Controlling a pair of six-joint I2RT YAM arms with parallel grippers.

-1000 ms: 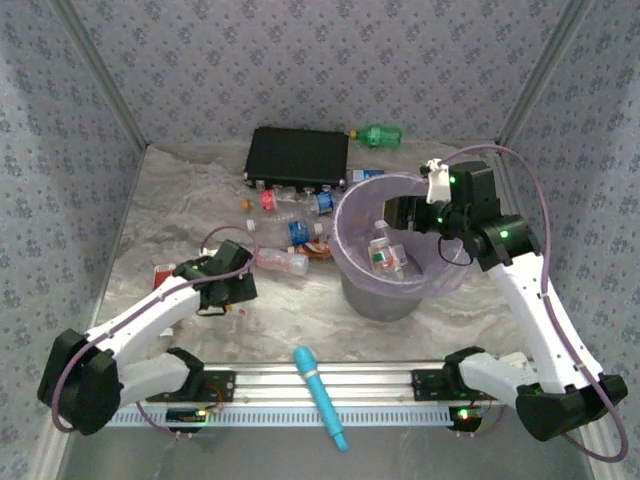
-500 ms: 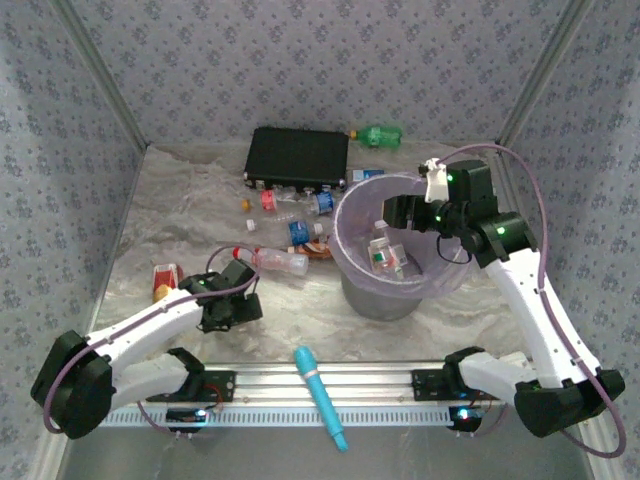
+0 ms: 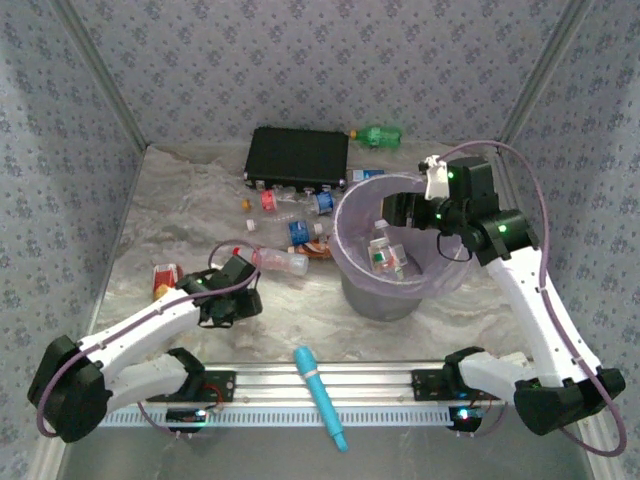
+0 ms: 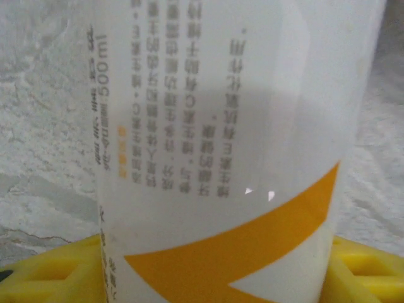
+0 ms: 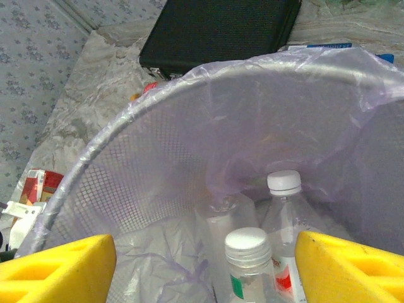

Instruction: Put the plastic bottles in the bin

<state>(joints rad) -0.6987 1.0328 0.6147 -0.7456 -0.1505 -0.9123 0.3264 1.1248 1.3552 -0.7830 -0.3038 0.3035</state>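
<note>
White bottle [image 4: 227, 126] sits inside the left gripper [image 3: 232, 298]; cannot tell if it squeezes yet; hold tight before lifting; right gripper [image 5: 205, 265] spread, empty, over the bin [image 5: 145, 164].

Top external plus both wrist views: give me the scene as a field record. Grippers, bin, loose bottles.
left gripper: front left, jaws either side of a white bottle with an orange label; grip not confirmed
right gripper: open, empty, above the bin
bin contents: at least two white-capped clear bottles
loose bottles: cluster in front of the black box; green bottle beyond the box's right end
other: cyan stick at the near edge, between the arm bases
</note>
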